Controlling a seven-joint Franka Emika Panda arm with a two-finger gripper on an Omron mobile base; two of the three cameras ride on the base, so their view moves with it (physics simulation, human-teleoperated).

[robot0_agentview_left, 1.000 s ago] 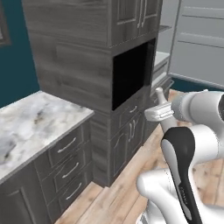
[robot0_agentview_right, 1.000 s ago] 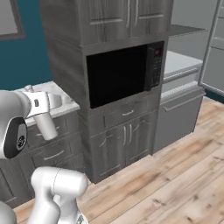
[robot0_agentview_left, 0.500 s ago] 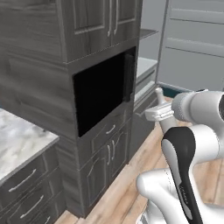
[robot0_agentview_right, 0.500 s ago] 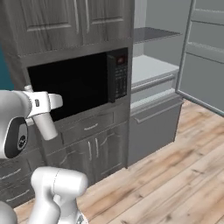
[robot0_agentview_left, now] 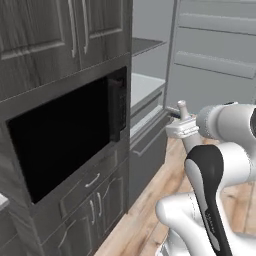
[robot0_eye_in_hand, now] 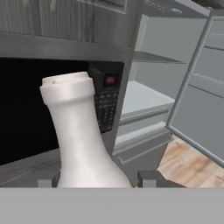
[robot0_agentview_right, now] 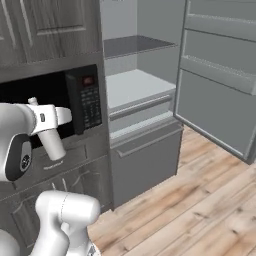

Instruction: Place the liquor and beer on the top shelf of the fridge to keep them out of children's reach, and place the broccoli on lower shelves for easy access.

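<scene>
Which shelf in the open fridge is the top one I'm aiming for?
Find the black microwave; the open fridge stands just right of it. The top shelf is the upper board, level with the microwave's top. It is dark grey, unlike the whitish shelf below.

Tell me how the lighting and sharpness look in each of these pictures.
Left base view: flat, even light, microwave a featureless black. Right base view: soft shade under the top shelf, no glare. Hand view: the pale bottle looms large and slightly soft, mild sheen, fridge interior evenly lit.
</scene>
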